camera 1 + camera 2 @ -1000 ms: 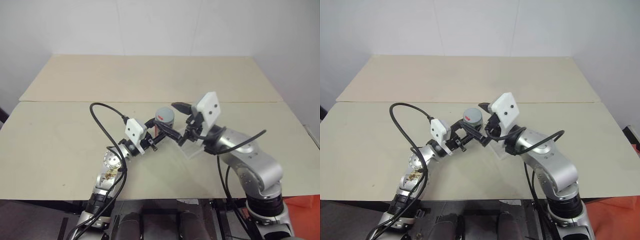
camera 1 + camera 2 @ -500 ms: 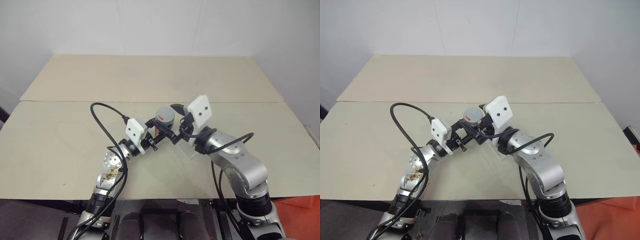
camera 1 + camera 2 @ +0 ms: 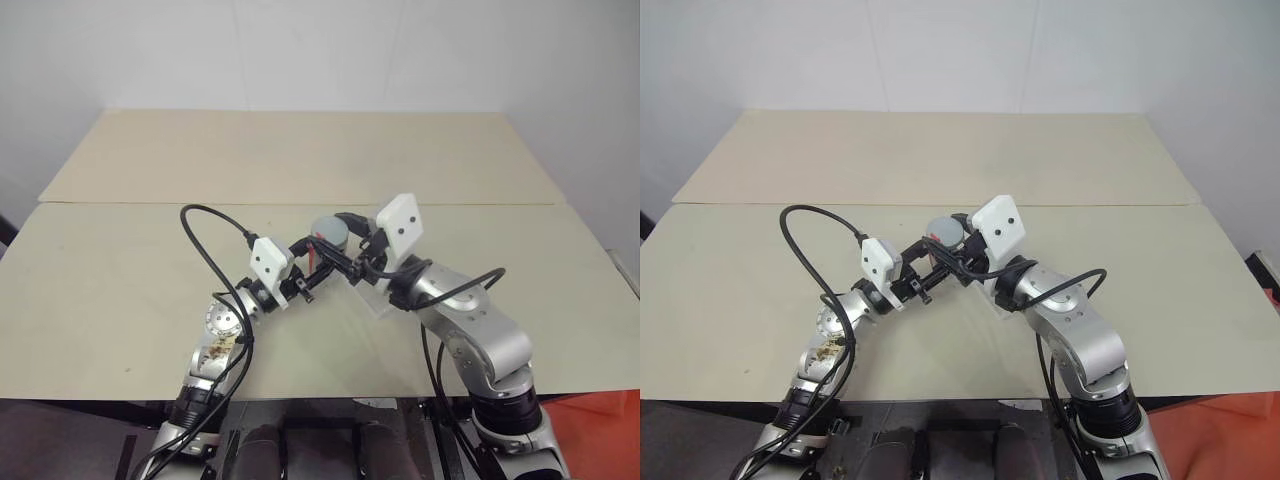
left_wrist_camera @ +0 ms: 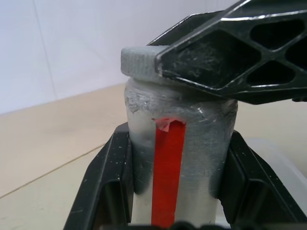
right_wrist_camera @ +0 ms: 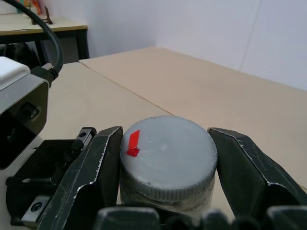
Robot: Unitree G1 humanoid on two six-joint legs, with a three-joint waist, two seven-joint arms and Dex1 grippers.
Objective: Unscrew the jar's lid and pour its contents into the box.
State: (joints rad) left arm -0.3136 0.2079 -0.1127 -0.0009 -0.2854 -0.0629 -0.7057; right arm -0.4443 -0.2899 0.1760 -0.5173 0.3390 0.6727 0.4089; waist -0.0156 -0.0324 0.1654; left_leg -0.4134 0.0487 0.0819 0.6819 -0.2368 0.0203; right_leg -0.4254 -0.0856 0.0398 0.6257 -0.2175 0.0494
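Starting on your left, the left gripper (image 4: 168, 191) is clamped on the body of the jar (image 4: 178, 158), one black finger on each side of the silvery cylinder, with the red label stripe facing the wrist camera. It holds the jar upright and lifted above the table (image 3: 120, 290), near the middle of the front panel; that grip looks the same as a second ago.

The change is on your right. A second ago the right gripper (image 5: 165, 155) stood wide open beside the jar. It has since moved in over the top, and its fingers (image 5: 96, 163) have closed onto the rim of the lid (image 5: 168, 153), one on each side. The left pad touches the rim; a thin gap may remain at the right pad, so the squeeze may not be finished.

The lid is still seated on the jar, its red mark on top. The clear box (image 3: 378, 300) sits on the table under the right wrist, partly hidden.

You look ready for the unscrewing twist; confirm firm contact before turning.
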